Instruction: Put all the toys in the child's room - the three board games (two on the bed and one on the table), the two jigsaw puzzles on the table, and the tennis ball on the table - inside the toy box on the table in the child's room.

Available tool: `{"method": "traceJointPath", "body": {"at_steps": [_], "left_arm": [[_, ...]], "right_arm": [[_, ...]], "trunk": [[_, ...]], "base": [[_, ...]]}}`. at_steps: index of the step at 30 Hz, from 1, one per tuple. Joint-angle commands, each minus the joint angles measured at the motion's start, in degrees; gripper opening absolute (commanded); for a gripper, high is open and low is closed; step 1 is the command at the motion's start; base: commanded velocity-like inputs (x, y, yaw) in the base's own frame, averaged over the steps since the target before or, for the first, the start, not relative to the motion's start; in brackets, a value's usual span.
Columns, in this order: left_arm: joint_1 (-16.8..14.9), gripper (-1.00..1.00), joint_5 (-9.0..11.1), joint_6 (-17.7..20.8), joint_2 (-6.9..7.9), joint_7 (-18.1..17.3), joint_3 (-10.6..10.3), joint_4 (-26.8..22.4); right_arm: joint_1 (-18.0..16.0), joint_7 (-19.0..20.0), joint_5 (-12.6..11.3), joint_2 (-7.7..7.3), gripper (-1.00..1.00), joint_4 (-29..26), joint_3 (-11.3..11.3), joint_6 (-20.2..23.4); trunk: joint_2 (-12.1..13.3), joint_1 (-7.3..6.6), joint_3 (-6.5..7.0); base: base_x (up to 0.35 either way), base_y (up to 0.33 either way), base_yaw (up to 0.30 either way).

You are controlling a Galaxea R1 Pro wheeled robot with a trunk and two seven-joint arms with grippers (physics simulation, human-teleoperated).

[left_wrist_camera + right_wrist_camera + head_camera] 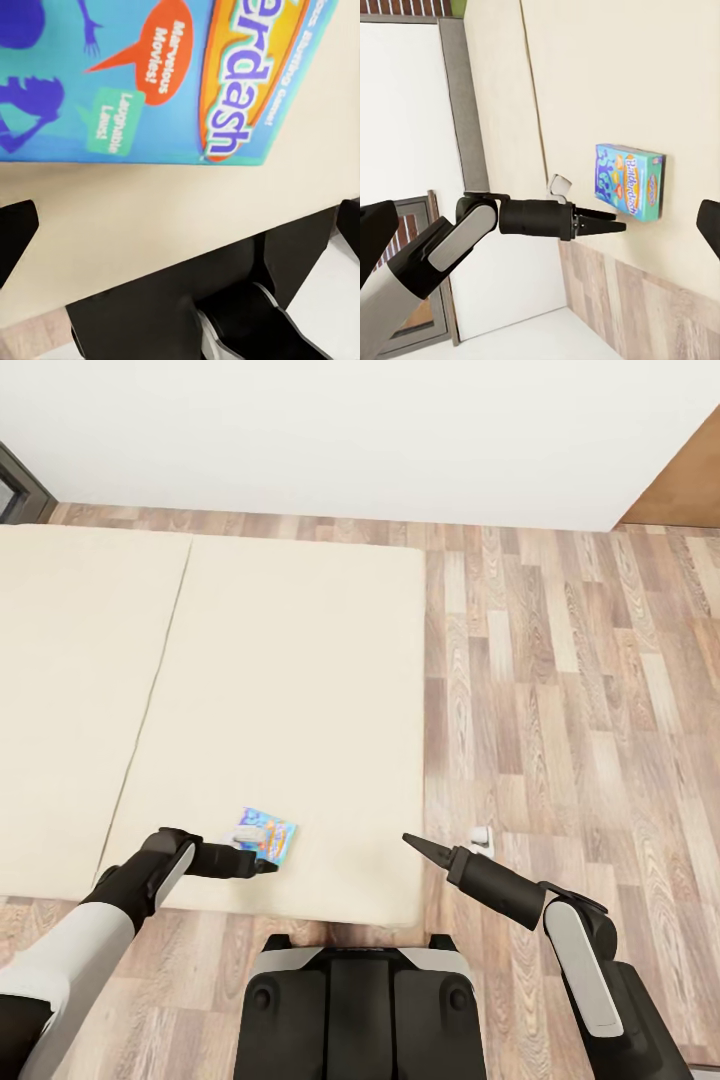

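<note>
Care is needed: the left gripper must be lowered squarely over the blue board game, which lies flat on the bed near its front edge, just beyond the fingertips at 12 o'clock. Its long axis is judged to run from 10 to 4 o'clock. The left fingers look open, holding nothing; the right gripper is open too.

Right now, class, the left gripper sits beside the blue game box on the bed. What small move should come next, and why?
Probably keep the left gripper open and ease it forward over the near edge of the blue game box. Its fingers look open, tips just short of the box, which lies flat on the beige mattress, ungrasped. The right gripper hangs off the bed's side.
</note>
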Motion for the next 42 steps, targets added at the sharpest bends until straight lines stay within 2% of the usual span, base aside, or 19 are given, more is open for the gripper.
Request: {"method": "traceJointPath", "body": {"at_steps": [1, 12, 42], "left_arm": [[-0.03, 1.00, 0.59, 0.41, 0.08, 0.21, -0.30, -0.06], [-0.03, 1.00, 0.59, 0.42, 0.13, 0.42, -0.30, -0.06], [-0.03, 1.00, 0.59, 0.33, 0.36, 0.79, -0.30, -0.06]], "right_arm": [[-0.02, 0.14, -0.02, 0.01, 1.00, -0.02, -0.07, 0.32], [-0.02, 0.17, -0.02, 0.02, 1.00, -0.06, -0.07, 0.32], [-0.02, 0.09, -0.02, 0.08, 1.00, -0.02, 0.02, 0.26]], "trunk": [[-0.09, 0.03, -0.06], [-0.09, 0.03, -0.06], [-0.09, 0.03, -0.06]], "base": [[0.000, 0.102, 0.000], [0.000, 0.182, 0.000], [0.059, 0.029, 0.000]]}}
